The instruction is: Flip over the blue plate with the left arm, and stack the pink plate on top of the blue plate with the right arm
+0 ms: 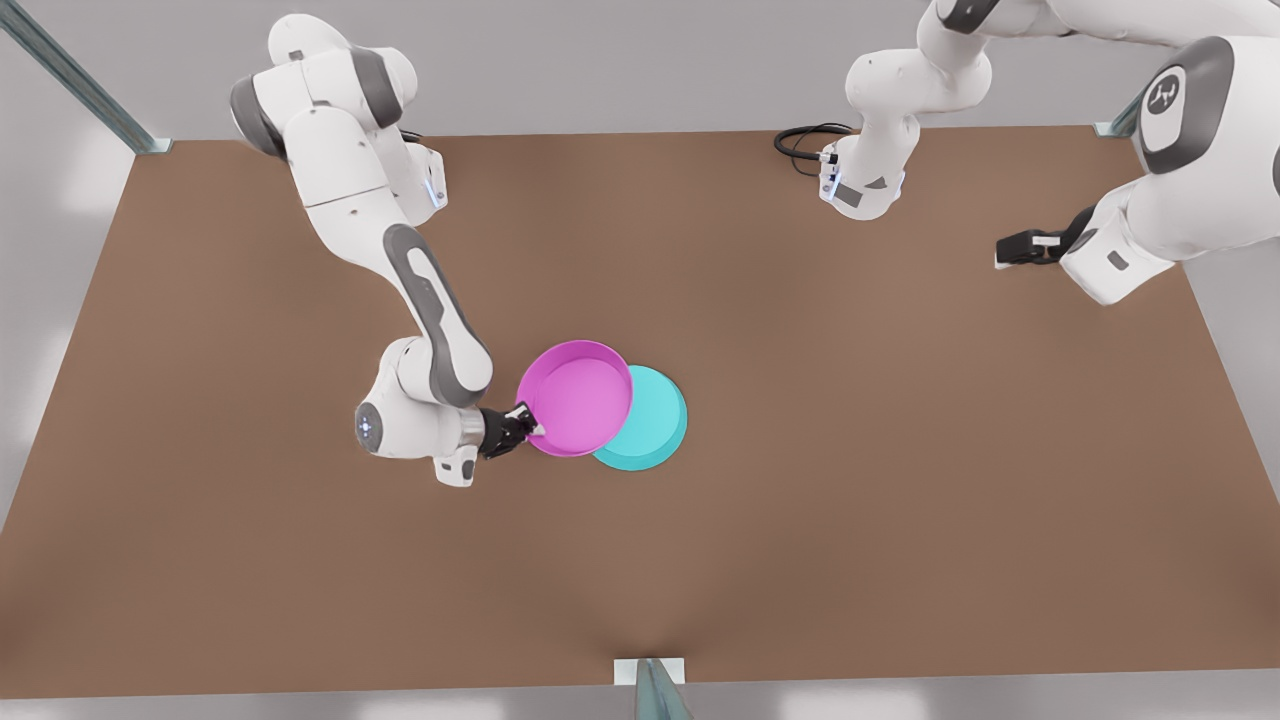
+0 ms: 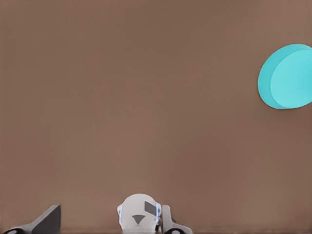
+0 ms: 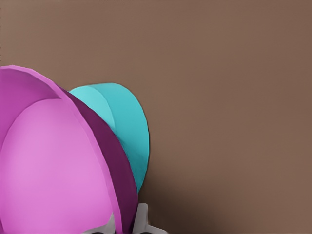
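Our right gripper (image 1: 522,422) is clamped on the rim of the pink plate (image 1: 578,398), at the edge of the dish nearest the wrist. From the fingers the plate reaches out open side up, tilted and lifted off the brown table (image 1: 900,480). In the right wrist view its pale pink inside (image 3: 53,170) sits right against the fingertips (image 3: 142,219), one on each side of the rim.

Just past the pink plate's far edge, partly under it, lies the blue plate (image 1: 650,420) — flat base up, resting on the table and overlapped by the pink one.

Our left gripper (image 1: 1015,248) waits well apart from both dishes, out over the table at the front view's right. Whether its fingers are parted we cannot tell. From its wrist camera the blue plate (image 2: 287,77) shows far off.
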Tool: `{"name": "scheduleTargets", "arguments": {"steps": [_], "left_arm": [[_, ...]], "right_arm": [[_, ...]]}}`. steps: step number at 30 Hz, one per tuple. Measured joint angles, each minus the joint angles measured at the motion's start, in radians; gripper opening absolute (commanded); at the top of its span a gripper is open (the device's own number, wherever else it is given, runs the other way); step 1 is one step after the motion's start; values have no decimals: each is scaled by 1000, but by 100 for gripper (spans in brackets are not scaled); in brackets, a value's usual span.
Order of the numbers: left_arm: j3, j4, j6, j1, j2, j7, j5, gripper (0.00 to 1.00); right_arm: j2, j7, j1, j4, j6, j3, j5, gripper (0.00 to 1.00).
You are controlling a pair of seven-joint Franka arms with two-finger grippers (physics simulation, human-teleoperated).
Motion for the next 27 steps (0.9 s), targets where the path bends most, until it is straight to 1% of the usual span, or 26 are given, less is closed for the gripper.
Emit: {"name": "scheduleTargets", "arguments": {"steps": [4, 8, 11, 16, 26, 27], "left_arm": [[1, -2, -35, 4, 8, -2, 0, 100], [4, 0, -39, 9, 42, -2, 2, 100], [8, 1, -43, 7, 42, -2, 1, 100], [9, 1, -52, 7, 40, -2, -4, 100], [7, 2, -59, 6, 39, -4, -4, 100], [10, 4, -59, 6, 37, -4, -3, 100]], "right_arm": [[46, 68, 69, 40, 54, 1, 79, 21], [27, 121, 110, 23, 100, -22, 105, 21], [1, 153, 150, -5, 119, -55, 110, 21], [-43, 196, 177, -80, 132, -63, 85, 21], [-1, 253, 208, -80, 168, -78, 68, 21], [1, 258, 208, -79, 172, -78, 68, 45]]}}
